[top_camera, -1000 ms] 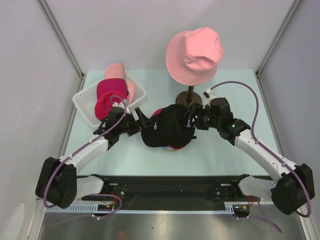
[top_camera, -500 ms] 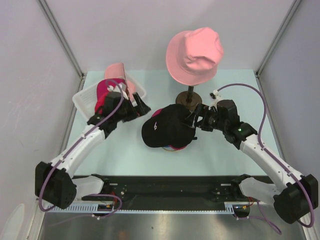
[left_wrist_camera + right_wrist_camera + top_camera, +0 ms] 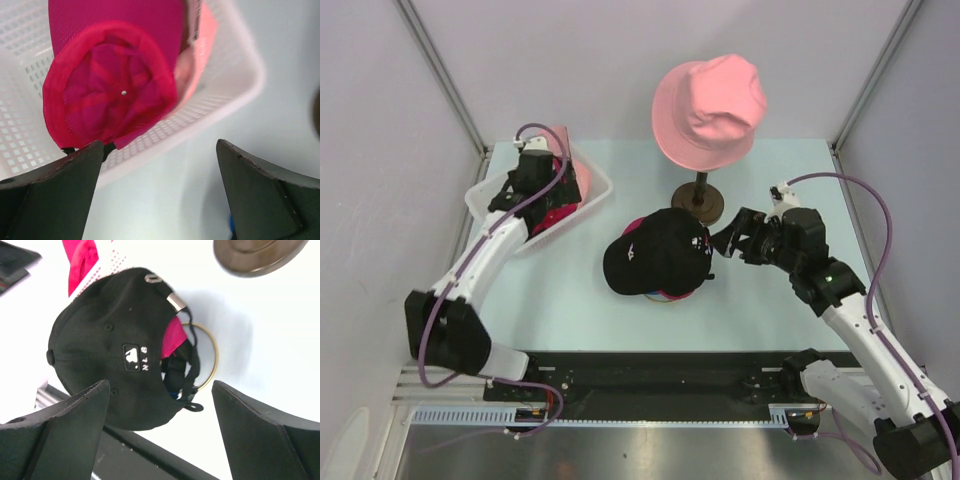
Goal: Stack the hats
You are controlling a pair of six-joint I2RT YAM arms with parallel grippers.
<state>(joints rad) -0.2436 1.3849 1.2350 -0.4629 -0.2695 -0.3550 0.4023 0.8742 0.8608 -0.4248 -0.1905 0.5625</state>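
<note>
A black cap (image 3: 115,345) lies on the white counter (image 3: 280,340), with a small white badge on its back above the strap and metal buckle. A magenta cap (image 3: 80,260) peeks out from under it. A thin brass ring (image 3: 215,357) curves out just beside the strap. A dark round base (image 3: 260,255) sits at the top edge. The right claw (image 3: 160,390) hangs above, its fingers (image 3: 60,430) wide apart and holding nothing.

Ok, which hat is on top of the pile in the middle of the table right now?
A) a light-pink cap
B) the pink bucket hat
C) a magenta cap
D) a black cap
D: the black cap covers the pile, while the bucket hat sits on its stand and the magenta cap lies in the basket.
</note>
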